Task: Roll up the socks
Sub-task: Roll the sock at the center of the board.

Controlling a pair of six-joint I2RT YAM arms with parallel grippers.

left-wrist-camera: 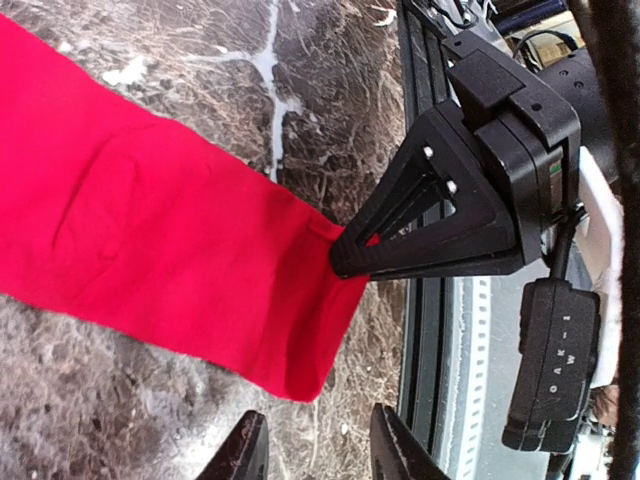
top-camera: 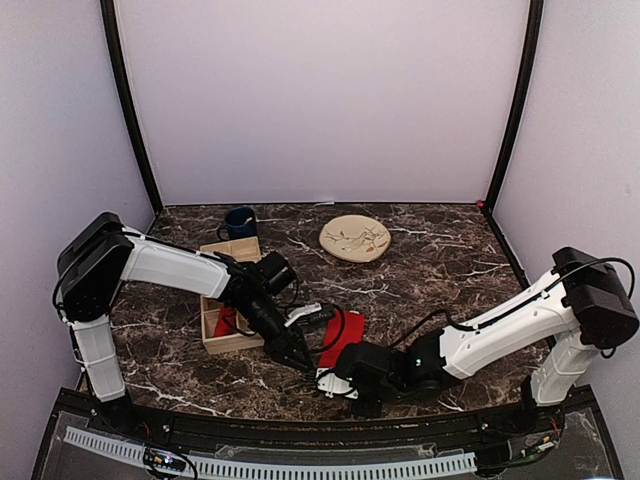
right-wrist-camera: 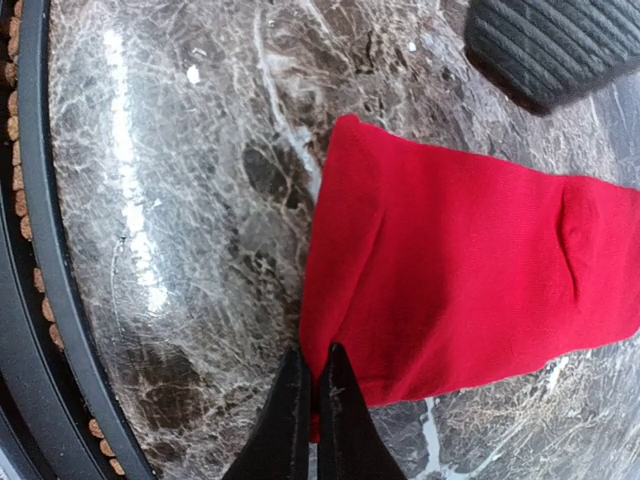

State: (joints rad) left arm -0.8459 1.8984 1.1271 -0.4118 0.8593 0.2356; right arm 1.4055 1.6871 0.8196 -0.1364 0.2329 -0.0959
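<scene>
Right gripper (right-wrist-camera: 314, 362) pinches a flat, bright red fabric sock (right-wrist-camera: 460, 270).
Its jaws are closed on the sock's near edge, lower centre of the top view; the left gripper (left-wrist-camera: 318, 430) hangs open nearby; a second red sock (top-camera: 225, 322) lies in the light wooden box (top-camera: 226, 346), centre left.

The dark marbled table (top-camera: 440, 270) carries a red sock (top-camera: 345, 335) lying flat near its front edge, a wooden box (top-camera: 207, 325) at left, a blue mug (top-camera: 240, 222) behind that, and a beige plate (top-camera: 335, 245) farther back
</scene>
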